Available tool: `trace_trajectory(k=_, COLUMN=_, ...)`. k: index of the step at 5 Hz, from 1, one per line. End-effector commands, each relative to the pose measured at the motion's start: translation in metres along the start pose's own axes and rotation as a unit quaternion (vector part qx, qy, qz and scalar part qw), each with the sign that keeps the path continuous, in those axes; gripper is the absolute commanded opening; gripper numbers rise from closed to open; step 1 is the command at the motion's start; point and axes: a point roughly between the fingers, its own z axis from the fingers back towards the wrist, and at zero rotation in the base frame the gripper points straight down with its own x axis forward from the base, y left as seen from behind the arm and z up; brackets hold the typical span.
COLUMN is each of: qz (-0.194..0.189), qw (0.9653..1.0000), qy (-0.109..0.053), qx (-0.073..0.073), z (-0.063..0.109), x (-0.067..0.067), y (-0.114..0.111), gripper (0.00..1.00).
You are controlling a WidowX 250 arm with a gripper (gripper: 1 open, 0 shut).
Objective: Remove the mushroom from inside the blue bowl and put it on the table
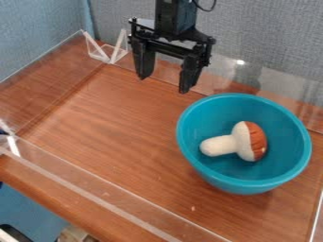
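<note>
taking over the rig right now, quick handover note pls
Gripper: open, empty, pointing down, hanging above the table behind and to the left of the blue bowl.
Mushroom: lying on its side inside the bowl, cap toward the right.
Done: nothing yet; the mushroom is untouched.
Left: move over the bowl, grasp the mushroom, lift it out, set it on bare table.

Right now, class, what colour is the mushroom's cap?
Reddish-brown, on a cream stem; the mushroom shows in the only camera view.

The reddish-brown wood-grain table, edged by low clear acrylic walls, carries the blue bowl, which sits below and right of the fingers.
</note>
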Motion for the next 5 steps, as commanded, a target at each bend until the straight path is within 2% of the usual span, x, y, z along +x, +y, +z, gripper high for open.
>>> trace_trajectory(k=1, qz=-0.037, qw=0.9993, qy=0.002, qx=-0.001, z=-0.003, x=0.001, y=-0.015, gripper=1.00)
trace_trajectory(k=2, qz=-0.093, qw=0.9956, qy=0.010, qx=-0.002, z=-0.012, x=0.001, y=-0.040, gripper=1.00)
trace_trajectory(k=3, qz=-0.196, qw=0.9807, qy=0.002, qx=0.004, z=-0.019, x=0.000, y=-0.090, gripper=1.00)
trace_trajectory(k=4, qz=-0.278, qw=0.9604, qy=-0.012, qx=0.016, z=-0.024, x=-0.010, y=-0.134, gripper=1.00)
trace_trajectory(k=5, qz=-0.284, qw=0.9588, qy=-0.002, qx=0.019, z=-0.038, x=-0.012, y=-0.130, gripper=1.00)
